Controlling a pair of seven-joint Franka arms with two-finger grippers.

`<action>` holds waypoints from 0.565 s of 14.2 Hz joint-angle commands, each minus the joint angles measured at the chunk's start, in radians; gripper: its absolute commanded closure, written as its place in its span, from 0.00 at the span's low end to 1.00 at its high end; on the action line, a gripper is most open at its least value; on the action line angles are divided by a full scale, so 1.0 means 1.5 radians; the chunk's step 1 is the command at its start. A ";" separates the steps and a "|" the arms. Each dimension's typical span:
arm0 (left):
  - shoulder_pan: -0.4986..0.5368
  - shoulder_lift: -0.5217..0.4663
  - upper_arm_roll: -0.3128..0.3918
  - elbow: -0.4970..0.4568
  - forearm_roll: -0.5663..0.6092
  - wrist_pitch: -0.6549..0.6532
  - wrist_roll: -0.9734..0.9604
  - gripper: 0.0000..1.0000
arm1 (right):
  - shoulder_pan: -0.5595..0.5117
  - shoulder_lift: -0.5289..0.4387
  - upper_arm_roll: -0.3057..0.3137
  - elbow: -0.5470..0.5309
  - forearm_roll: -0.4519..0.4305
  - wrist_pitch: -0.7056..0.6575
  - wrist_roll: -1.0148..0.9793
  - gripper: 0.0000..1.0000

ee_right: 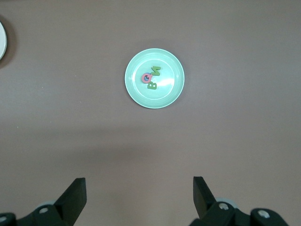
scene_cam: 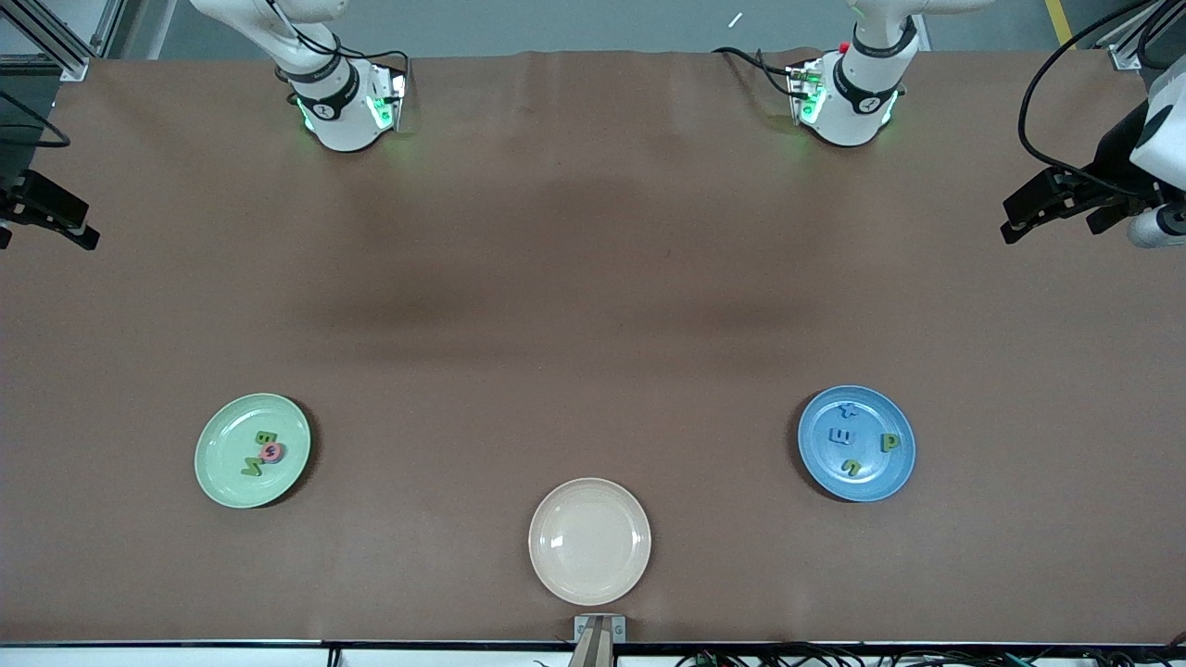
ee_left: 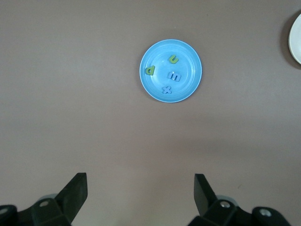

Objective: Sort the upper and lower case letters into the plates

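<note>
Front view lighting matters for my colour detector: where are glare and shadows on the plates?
Front view: a white glare patch sits on the round glossy cream-beige plate, and the round pale green plate and round blue plate cast thin dark shadows. Right wrist view: a faint sheen shows on the green plate. Left wrist view: no strong glare on the blue plate.

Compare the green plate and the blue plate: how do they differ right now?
The green plate lies toward the right arm's end; the blue plate toward the left arm's. Green holds four letters bunched together, one red; blue holds four spread-out letters, none red. Both are round, glossy, same size.
</note>
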 commanded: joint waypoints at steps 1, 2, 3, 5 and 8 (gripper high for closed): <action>0.002 0.004 0.002 -0.002 -0.001 0.012 0.016 0.00 | -0.011 -0.010 0.010 -0.004 0.005 0.001 0.011 0.00; 0.002 0.005 0.002 -0.002 -0.002 0.023 0.017 0.00 | -0.010 -0.010 0.010 -0.004 0.005 0.000 0.010 0.00; 0.001 0.005 0.002 -0.002 -0.003 0.023 0.017 0.00 | -0.011 -0.010 0.010 -0.004 0.004 0.000 0.009 0.00; 0.000 0.005 0.001 -0.002 -0.004 0.023 0.017 0.00 | -0.011 -0.010 0.010 -0.003 0.004 0.000 0.006 0.00; 0.000 0.005 0.001 -0.003 -0.005 0.022 0.017 0.00 | -0.011 -0.010 0.010 0.003 0.004 0.000 0.005 0.00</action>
